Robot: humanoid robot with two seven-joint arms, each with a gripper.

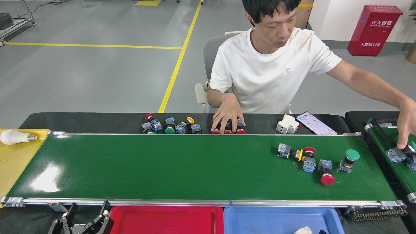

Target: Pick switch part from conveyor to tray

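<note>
Several switch parts lie on the right part of the conveyor (pixel 182 165): a blue-and-yellow one (pixel 287 151), a red-capped one (pixel 308 156), a red mushroom button (pixel 326 173) and a green-capped one (pixel 349 159). The red tray (pixel 165 221) sits below the belt's near rail and holds nothing I can see. My left gripper (pixel 88 208) rests open just left of that tray, holding nothing. Of my right gripper only a dark tip (pixel 322 231) shows at the bottom edge over the blue tray (pixel 276 219), beside a white part (pixel 303 230).
A person sits behind the belt, one hand (pixel 228 117) on switches at the far rail, the other hand (pixel 406 128) on the short green belt (pixel 399 169) at right. More switches (pixel 170 126), a white breaker (pixel 287 123) and a phone (pixel 314 123) lie there. A yellow tray (pixel 14 156) holds a bulb (pixel 13 137).
</note>
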